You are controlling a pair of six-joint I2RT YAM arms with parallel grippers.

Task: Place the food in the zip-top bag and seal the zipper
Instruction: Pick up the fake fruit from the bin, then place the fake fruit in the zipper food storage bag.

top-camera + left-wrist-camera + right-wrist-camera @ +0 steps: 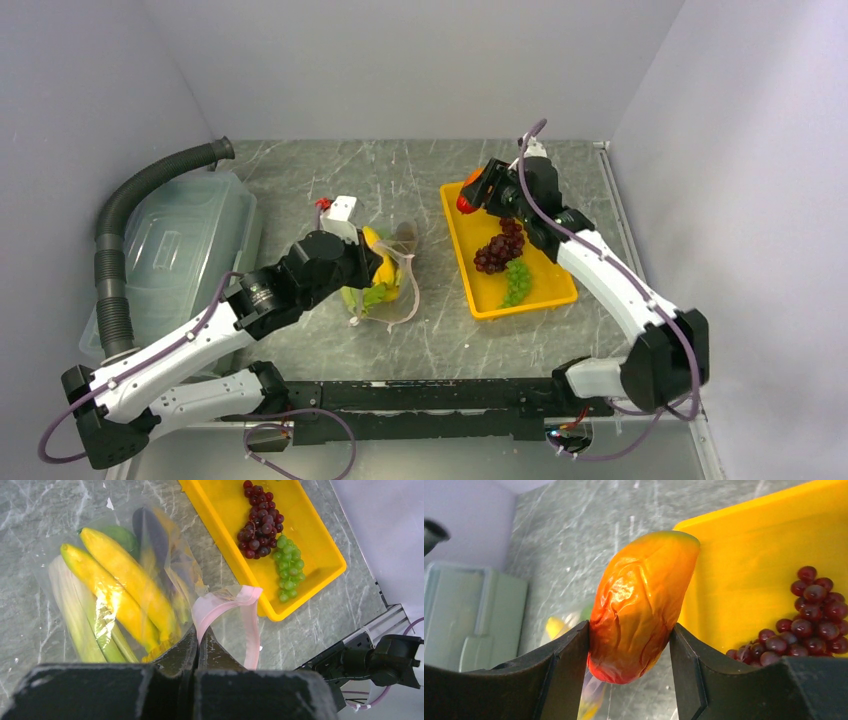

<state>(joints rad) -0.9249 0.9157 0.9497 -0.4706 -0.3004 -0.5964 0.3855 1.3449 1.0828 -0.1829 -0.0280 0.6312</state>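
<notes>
The clear zip-top bag (100, 580) lies on the table with yellow bananas (125, 580), a pale green leek (75, 615) and a purple eggplant (150, 535) inside. Its pink zipper (225, 605) curls open toward the yellow tray. My left gripper (198, 632) is shut on the zipper strip at the bag's mouth. My right gripper (630, 630) is shut on a red-orange fruit (639, 605), held above the tray's far left corner (470, 195). Dark grapes (500, 248) and green grapes (517, 282) lie in the tray.
The yellow tray (470, 270) sits right of centre. A translucent lidded bin (180, 250) and a grey corrugated hose (115, 240) stand at the left. White walls close in the back and both sides.
</notes>
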